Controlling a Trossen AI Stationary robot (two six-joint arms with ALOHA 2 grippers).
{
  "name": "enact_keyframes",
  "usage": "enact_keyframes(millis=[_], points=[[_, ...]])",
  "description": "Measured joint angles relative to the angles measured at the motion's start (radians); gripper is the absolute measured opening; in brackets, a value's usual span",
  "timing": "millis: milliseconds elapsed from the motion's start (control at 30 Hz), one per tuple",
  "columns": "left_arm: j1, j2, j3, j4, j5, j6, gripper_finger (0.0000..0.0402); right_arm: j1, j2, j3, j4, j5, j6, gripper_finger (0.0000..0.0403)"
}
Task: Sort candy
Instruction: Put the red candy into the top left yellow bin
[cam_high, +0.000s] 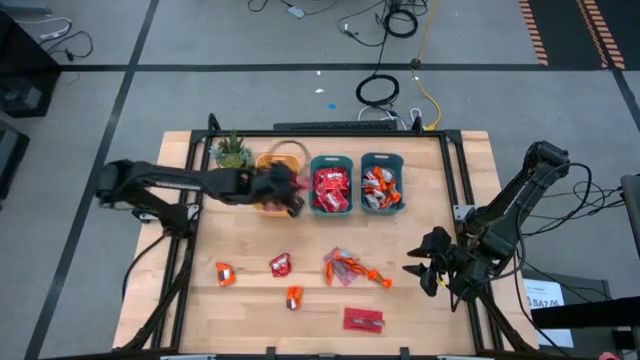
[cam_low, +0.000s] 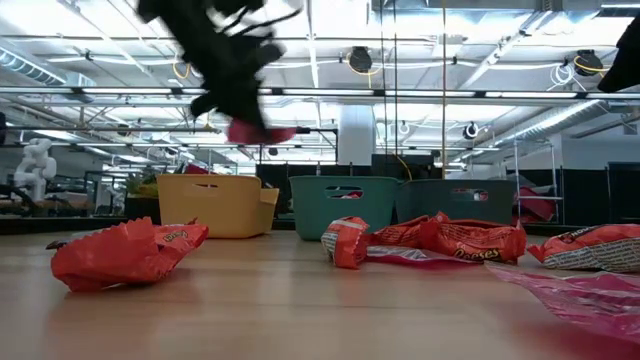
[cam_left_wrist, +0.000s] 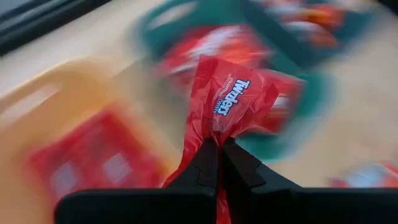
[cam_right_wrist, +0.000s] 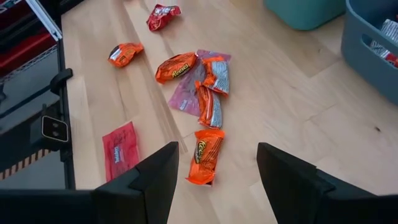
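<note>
With the left hand (cam_high: 283, 192) clamped on a red packet (cam_left_wrist: 229, 102), hold it squarely over the yellow bin (cam_high: 281, 158) before letting go, while the right hand (cam_right_wrist: 214, 171) waits apart near the bench's edge.

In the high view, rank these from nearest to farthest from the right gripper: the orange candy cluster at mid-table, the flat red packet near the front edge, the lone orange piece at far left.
Measured from the right gripper, open at the table's right edge:
1. Orange candy cluster, mid-table, nearest.
2. Flat red packet, by the front edge; only slightly farther, nearly a tie with the cluster.
3. Lone orange piece, far left, clearly farthest.
</note>
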Motion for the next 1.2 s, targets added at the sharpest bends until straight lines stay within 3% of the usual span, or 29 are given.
enact_keyframes(millis=[167, 333, 533, 900, 1067, 1200], points=[[0.124, -0.143, -0.217, -0.009, -0.085, -0.269, 0.0014, 0.0, 0.0, 0.0, 0.001, 0.002, 0.024, 0.021], [0.185, -0.154, -0.278, 0.001, -0.074, -0.351, 0.0017, -0.001, 0.0, 0.0, 0.002, 0.034, 0.063, 0.021], [0.211, -0.149, -0.278, 0.007, -0.053, -0.302, 0.0034, -0.007, 0.0, 0.0, 0.001, 0.054, 0.1, 0.021], [0.222, -0.149, -0.272, 0.126, 0.045, -0.136, 0.0158, -0.007, 0.0, 0.0, 0.007, 0.049, 0.078, 0.021], [0.221, -0.149, -0.241, 0.125, 0.144, -0.109, 0.0168, -0.007, 0.0, 0.0, 0.018, 0.049, 0.075, 0.021], [0.176, -0.149, -0.198, 0.104, 0.199, -0.017, 0.0168, -0.007, 0.0, 0.0, 0.07, 0.049, -0.027, 0.021]])
